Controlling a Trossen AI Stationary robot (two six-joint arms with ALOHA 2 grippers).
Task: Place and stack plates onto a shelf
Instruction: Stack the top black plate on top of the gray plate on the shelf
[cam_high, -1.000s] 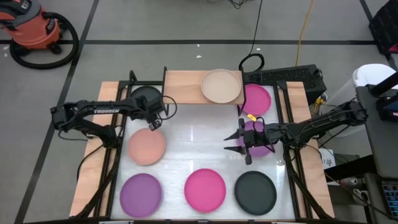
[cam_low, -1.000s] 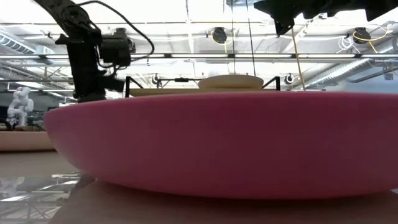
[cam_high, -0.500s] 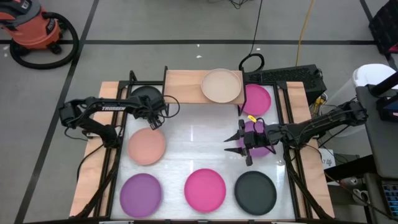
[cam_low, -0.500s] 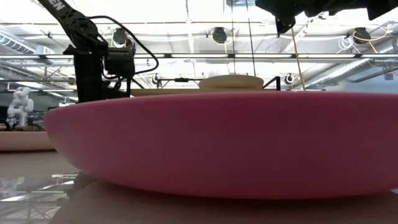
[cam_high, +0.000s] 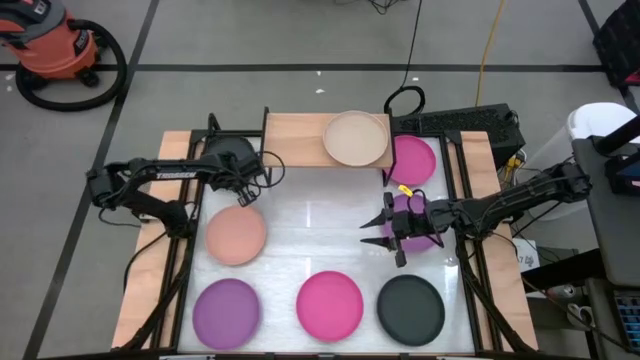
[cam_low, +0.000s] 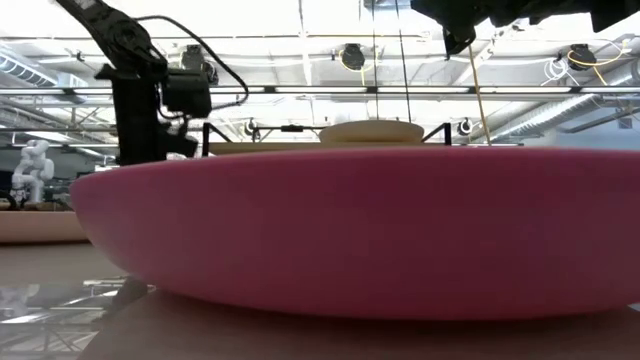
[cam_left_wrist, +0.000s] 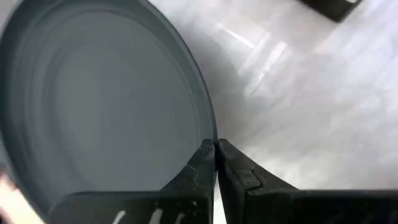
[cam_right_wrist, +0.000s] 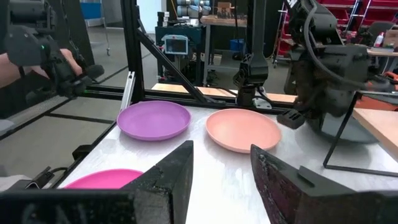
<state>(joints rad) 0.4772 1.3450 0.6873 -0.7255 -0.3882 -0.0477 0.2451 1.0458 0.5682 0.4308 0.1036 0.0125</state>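
A black plate (cam_high: 225, 152) sits at the table's far left, beside the shelf (cam_high: 300, 138), and my left gripper (cam_high: 244, 192) is shut on its rim. A beige plate (cam_high: 356, 138) lies on the shelf's wooden top. A magenta plate (cam_high: 414, 160) lies to the right of the shelf. Nearer on the table lie a salmon plate (cam_high: 236, 236), a purple plate (cam_high: 227, 308), a second magenta plate (cam_high: 330, 305) and a second black plate (cam_high: 410, 308). My right gripper (cam_high: 380, 228) stands open at mid right, with another purple plate (cam_high: 422, 222) under its wrist. My left gripper pinches the black plate's rim (cam_left_wrist: 211, 134) between its two fingers, on the side of the plate that faces the salmon plate. The fingers (cam_left_wrist: 200, 163) come from above, pointing down. Whether the plate is clear of the table I cannot tell.
The shelf's thin black legs (cam_right_wrist: 339, 140) stand right beside the black plate. In the low view the near magenta plate (cam_low: 350, 230) fills the foreground, with the beige plate (cam_low: 372, 131) behind it. Black frame posts (cam_high: 212, 128) rise along the table's sides. Bare white table (cam_high: 320, 220) lies in the middle.
My left arm has swayed a little toward the table's right edge and back again, staying at the black plate. The other plates and my right gripper have kept still.
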